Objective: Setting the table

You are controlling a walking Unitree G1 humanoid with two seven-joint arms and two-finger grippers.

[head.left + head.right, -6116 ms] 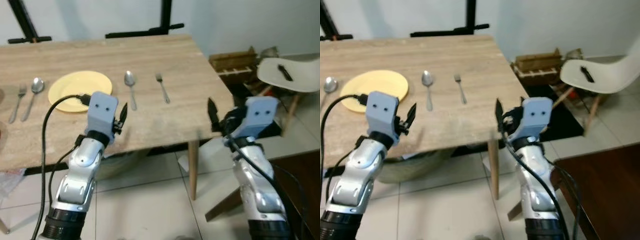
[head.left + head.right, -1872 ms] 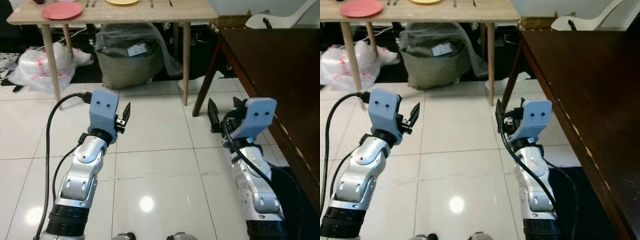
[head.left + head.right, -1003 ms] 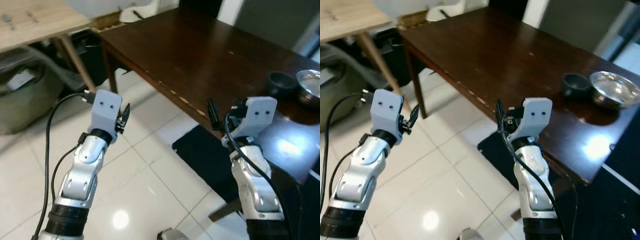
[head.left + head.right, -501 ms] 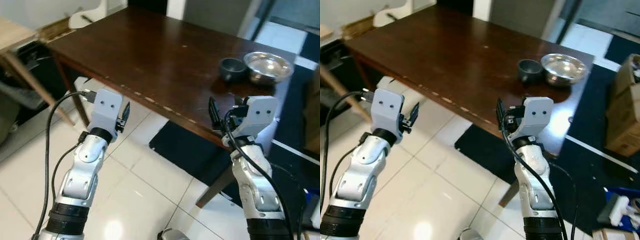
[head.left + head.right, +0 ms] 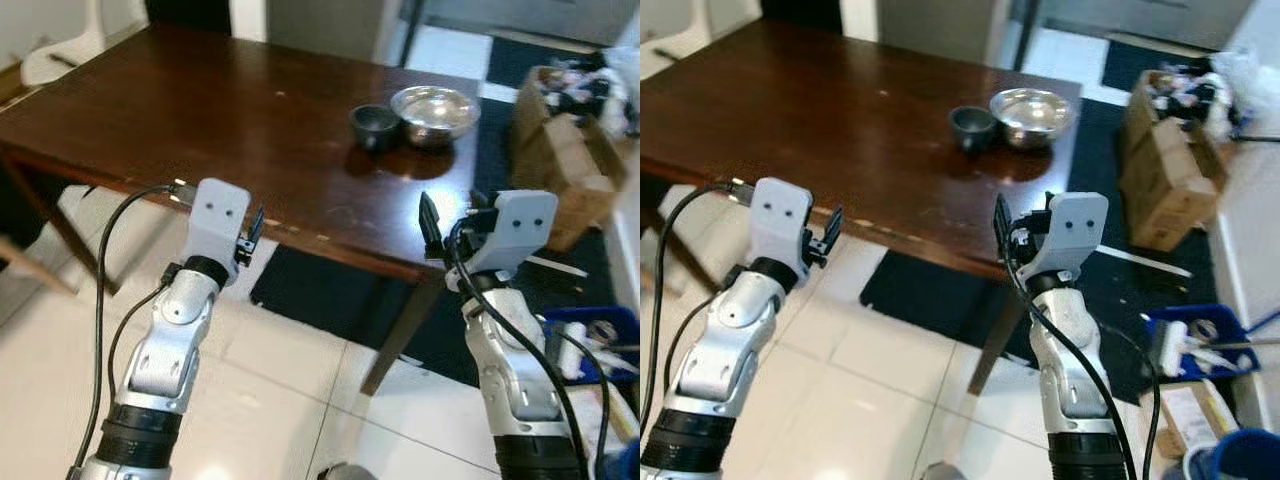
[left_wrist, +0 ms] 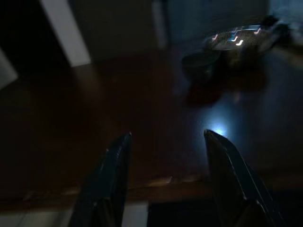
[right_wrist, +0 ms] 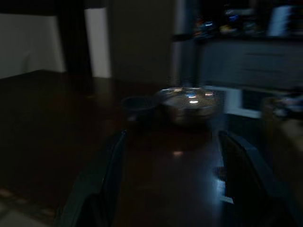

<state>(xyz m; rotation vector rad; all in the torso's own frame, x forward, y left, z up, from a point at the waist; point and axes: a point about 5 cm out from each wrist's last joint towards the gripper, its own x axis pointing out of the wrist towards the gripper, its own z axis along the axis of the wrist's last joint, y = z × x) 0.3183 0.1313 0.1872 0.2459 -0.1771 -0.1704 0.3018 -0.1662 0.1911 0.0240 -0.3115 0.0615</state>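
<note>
In the upper centre of the frame a small dark bowl (image 5: pixel 376 124) touches a shiny metal bowl (image 5: pixel 434 109) on the dark table (image 5: pixel 190 110), while the left gripper (image 6: pixel 165 182) and right gripper (image 7: pixel 173 182) hover spread and empty near its front edge.

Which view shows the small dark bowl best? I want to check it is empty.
The left eye view: the small dark bowl is lit, beside the steel bowl, looking empty. Both wrist views show it dim and blurred.
</note>
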